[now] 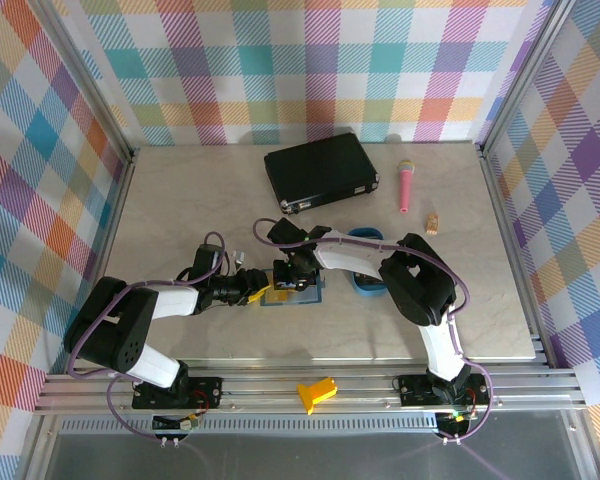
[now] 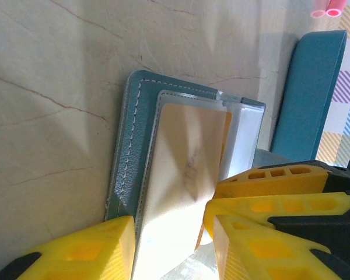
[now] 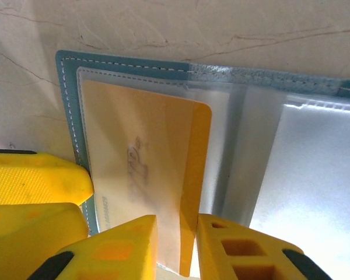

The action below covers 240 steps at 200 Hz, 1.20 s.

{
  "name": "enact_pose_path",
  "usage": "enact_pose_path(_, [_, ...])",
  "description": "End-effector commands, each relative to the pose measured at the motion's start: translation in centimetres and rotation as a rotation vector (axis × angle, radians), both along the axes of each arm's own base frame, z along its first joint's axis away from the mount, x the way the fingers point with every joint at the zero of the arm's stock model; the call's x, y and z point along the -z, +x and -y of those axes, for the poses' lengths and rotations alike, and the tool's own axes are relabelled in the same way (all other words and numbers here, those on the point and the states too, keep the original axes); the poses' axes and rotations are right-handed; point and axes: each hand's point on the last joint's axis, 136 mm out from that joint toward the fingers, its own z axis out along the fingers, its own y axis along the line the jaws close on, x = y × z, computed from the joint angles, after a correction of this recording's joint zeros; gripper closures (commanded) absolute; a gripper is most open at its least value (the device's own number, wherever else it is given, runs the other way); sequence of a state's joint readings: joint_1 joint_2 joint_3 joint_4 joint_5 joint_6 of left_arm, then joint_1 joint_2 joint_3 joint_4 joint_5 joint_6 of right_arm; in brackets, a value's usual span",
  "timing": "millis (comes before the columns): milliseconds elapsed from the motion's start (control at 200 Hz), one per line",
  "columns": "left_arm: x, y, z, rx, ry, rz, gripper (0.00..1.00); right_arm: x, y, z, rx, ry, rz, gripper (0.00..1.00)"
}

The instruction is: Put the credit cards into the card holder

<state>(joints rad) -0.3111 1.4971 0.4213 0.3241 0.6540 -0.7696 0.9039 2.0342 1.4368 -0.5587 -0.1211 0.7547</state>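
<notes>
Credit card [image 3: 199, 146] between narrowly parted right gripper [image 3: 178, 233]

Card holder [image 1: 312, 298]: a teal-blue folding wallet, lying open and flat on the pale marbled tabletop, near the middle of the table and toward its near edge.
Cover [image 2: 127, 151]: grained teal with a line of pale stitching along a rounded corner; it shows as a narrow border around the inner leaves.
Sleeves [image 3: 280, 163]: clear plastic pockets inside the holder, bright with glare on the far leaf.
Orange card [image 3: 141, 157]: an orange-yellow card lying mostly under one clear sleeve, with a faint dark mark showing through. One long edge with a rounded corner [image 2: 226, 125] sticks out bare beyond the sleeve.
</notes>
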Motion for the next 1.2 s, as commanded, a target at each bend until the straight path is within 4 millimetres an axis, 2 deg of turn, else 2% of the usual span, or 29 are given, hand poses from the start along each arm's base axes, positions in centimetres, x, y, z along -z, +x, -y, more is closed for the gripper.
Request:
enact_pose_path(0, [1.0,-0.4,0.6,0.022,0.015,-0.002,0.6,-0.1,-0.3,-1.3,-0.01,0.055,-0.007,0.76])
enact_pose_path(90, [1.0,-0.4,0.7,0.022,0.017,-0.004,0.6,-0.4,-0.3,-1.2,-0.011,0.056,0.001,0.75])
enact_pose_path(210, [1.1,-0.4,0.6,0.019,0.023,-0.005,0.6,-1.3,-0.2,-0.2,-0.007,0.024,0.027,0.68])
enact_pose_path(475, [0.9,-0.2,0.6,0.023,0.029,0.002,0.6,-4.3,-0.4,3.6,-0.003,-0.061,0.117,0.6])
enact_pose_path(635, [0.6,-0.1,0.8,0.041,0.029,0.01,0.6,-5.0,-0.1,5.5,-0.002,-0.097,0.144,0.55])
enact_pose_path(790, [0.5,-0.2,0.8,0.059,0.04,0.019,0.6,-4.8,0.8,5.2,-0.024,-0.079,0.142,0.54])
enact_pose_path(970, [0.7,-0.3,0.5,0.066,0.067,0.024,0.6,-3.1,1.5,3.9,-0.051,-0.096,0.105,0.53])
enact_pose_path(1195, [0.8,-0.5,0.4,0.067,0.074,0.018,0.6,-1.5,2.3,5.4,0.017,-0.164,0.09,0.49])
